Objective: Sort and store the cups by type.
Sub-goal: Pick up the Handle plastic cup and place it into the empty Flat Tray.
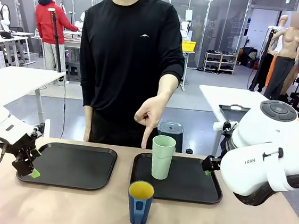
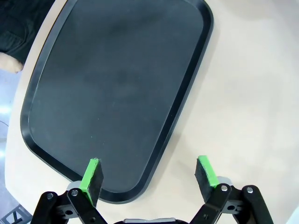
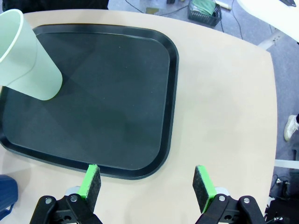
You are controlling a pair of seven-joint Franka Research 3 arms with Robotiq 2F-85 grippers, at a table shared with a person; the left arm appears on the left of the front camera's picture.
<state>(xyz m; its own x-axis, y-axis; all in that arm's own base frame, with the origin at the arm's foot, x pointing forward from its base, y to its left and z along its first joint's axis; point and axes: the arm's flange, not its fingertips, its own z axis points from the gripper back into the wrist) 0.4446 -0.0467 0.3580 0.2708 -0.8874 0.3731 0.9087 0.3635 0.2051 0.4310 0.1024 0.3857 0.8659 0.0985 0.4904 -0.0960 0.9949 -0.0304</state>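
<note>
Sorting looks half done. The mint-green tumbler (image 1: 162,156) stands on the centre-right tray (image 1: 195,187). The blue cup (image 1: 140,203) waits on bare table at bottom centre. A person's hand (image 1: 150,117) points down beside the tumbler. The left gripper (image 2: 149,170) and right gripper (image 3: 147,179) hover spread wide, holding nothing.

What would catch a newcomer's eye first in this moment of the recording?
The person's hand, pointing a finger down beside the pale mint-green tumbler, which stands upright on the right black tray. Then the dark blue cup with its yellow inside, alone on the bare table in front of that tray's near-left corner. The left gripper and the right gripper hang open, one at each side.
</note>
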